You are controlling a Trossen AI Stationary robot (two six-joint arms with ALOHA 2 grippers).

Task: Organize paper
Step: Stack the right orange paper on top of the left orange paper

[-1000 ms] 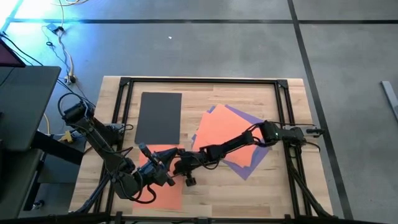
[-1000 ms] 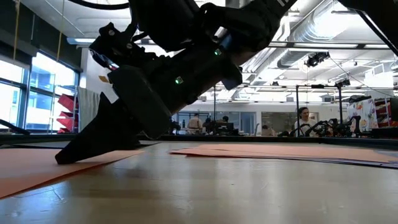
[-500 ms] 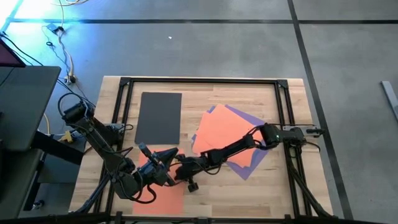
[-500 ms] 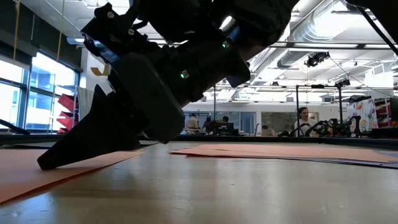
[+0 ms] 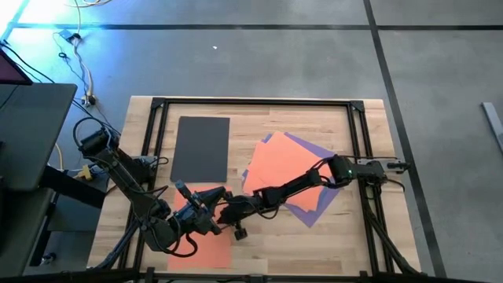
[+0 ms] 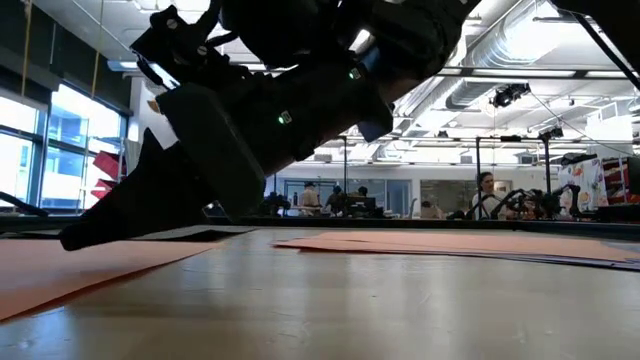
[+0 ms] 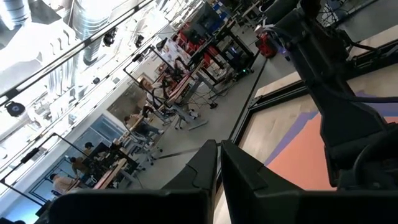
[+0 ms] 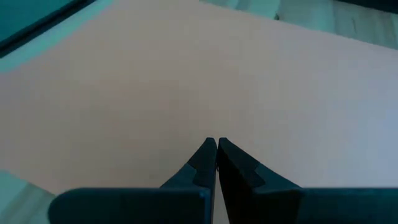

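Observation:
A dark grey sheet [image 5: 200, 148] lies flat at the far left. An orange sheet [image 5: 279, 161] rests on purple sheets [image 5: 318, 206] at the centre right. A salmon-pink sheet [image 5: 211, 245] lies flat at the near left, and it also shows in the low view [image 6: 60, 270] and the right wrist view [image 8: 186, 74]. My right gripper [image 5: 220, 220] [image 6: 68, 241] [image 8: 216, 143] is shut and slants down over this sheet. My left gripper [image 5: 185, 195] [image 7: 219, 148] is shut and empty, held level above the near left of the table. My right gripper slants down from the table's right, with its shut fingertips [image 6: 80, 236] at the surface of the salmon-pink sheet near its far end [image 8: 214, 127]. Whether the tips touch the paper or stand just over it, I cannot tell. The sheet lies flat on the table.
A black metal frame [image 5: 255, 102] runs around the wooden table top. Bare wood [image 5: 314, 244] shows at the near right. Both arms cross over the near left area. People and desks stand in the room beyond the table [image 6: 485, 195].
My right gripper's shut fingertips have risen a little over the salmon-pink sheet. They dipped low onto it half a second ago and have since tipped up slightly. The sheet has stayed in place.

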